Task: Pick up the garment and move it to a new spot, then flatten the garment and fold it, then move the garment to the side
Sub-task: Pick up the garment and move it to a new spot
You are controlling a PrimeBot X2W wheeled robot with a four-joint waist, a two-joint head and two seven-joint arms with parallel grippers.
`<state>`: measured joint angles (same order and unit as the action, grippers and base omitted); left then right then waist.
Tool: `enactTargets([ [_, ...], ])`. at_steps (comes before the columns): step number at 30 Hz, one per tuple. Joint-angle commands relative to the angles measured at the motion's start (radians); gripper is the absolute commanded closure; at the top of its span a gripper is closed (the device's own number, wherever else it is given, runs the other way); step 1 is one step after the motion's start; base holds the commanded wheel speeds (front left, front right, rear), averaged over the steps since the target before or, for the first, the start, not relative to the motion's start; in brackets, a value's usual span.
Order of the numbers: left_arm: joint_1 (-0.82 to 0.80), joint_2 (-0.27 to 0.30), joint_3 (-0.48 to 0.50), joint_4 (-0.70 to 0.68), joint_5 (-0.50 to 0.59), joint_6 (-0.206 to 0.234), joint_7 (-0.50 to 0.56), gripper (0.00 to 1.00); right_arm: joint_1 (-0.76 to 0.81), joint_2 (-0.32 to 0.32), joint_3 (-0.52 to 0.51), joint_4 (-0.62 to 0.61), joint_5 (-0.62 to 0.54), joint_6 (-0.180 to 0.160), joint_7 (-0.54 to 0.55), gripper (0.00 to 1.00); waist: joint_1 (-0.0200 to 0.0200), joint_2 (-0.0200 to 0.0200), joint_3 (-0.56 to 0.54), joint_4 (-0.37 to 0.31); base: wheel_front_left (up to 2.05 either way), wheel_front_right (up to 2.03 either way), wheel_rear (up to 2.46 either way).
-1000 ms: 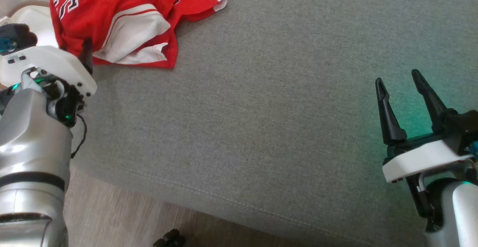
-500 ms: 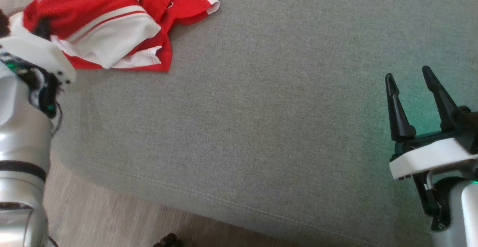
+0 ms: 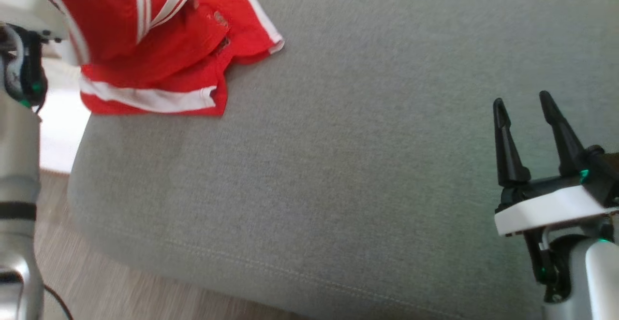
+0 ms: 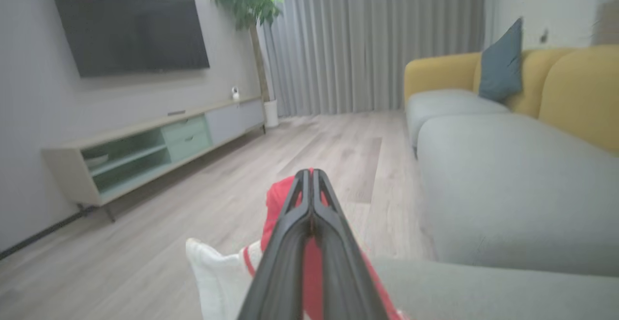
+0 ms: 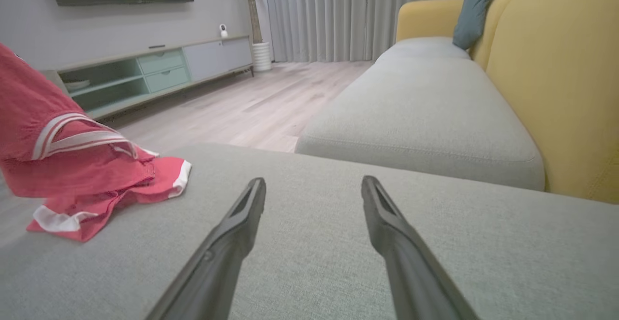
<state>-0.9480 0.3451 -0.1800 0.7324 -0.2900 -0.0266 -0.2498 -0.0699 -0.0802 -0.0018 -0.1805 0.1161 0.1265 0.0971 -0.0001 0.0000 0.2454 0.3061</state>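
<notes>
Left wrist view shows our left tool [image 4: 309, 172] pinching the red garment [image 4: 274, 199]; with the right tool [image 3: 521, 100] spread, we judge the pick-up underway, and the next move is a carry toward the middle of the sofa cushion [image 3: 338, 165].

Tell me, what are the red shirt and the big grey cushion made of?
The red shirt looks like thin, soft sports fabric, probably polyester: it droops and crumples, with white striped trim. The grey cushion looks like matte woven upholstery cloth: a fine weave and a stitched seam show along its edge.
</notes>
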Motion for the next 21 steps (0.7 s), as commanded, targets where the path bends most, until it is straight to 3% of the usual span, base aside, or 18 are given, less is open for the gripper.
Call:
enactTargets([
  [1,0.010,0.056,0.023,-0.091,0.010,0.005,-0.012,1.00,-0.001,0.006,0.027,-0.030,0.010,0.004,-0.014,0.00,0.0001,0.0000,-0.052,-0.036,0.00,0.00,0.00],
  [2,0.010,0.056,0.023,-0.091,0.010,0.005,-0.012,1.00,-0.001,0.006,0.027,-0.030,0.010,0.004,-0.014,0.00,0.0001,0.0000,-0.052,-0.036,0.00,0.00,0.00],
  [12,0.188,-0.015,-0.063,-0.584,0.007,0.030,0.090,1.00,0.029,0.026,0.036,-0.040,0.032,0.004,-0.045,0.00,0.0001,0.0000,-0.104,-0.174,0.00,0.00,0.00],
  [16,0.217,-0.070,-0.124,-0.717,-0.005,0.029,0.136,1.00,0.015,0.029,0.055,-0.063,0.040,0.004,-0.049,0.00,0.0001,0.0000,-0.081,-0.261,0.00,0.00,0.00],
  [17,0.220,-0.104,-0.160,-0.755,-0.011,0.026,0.157,1.00,0.005,0.029,0.065,-0.076,0.047,0.004,-0.054,0.00,0.0001,0.0000,-0.060,-0.311,0.00,0.00,0.00],
  [21,0.214,-0.180,-0.239,-0.768,-0.028,0.010,0.183,1.00,-0.011,0.030,0.084,-0.083,0.073,0.004,-0.064,0.00,0.0001,0.0000,-0.010,-0.408,0.00,0.00,0.00],
])
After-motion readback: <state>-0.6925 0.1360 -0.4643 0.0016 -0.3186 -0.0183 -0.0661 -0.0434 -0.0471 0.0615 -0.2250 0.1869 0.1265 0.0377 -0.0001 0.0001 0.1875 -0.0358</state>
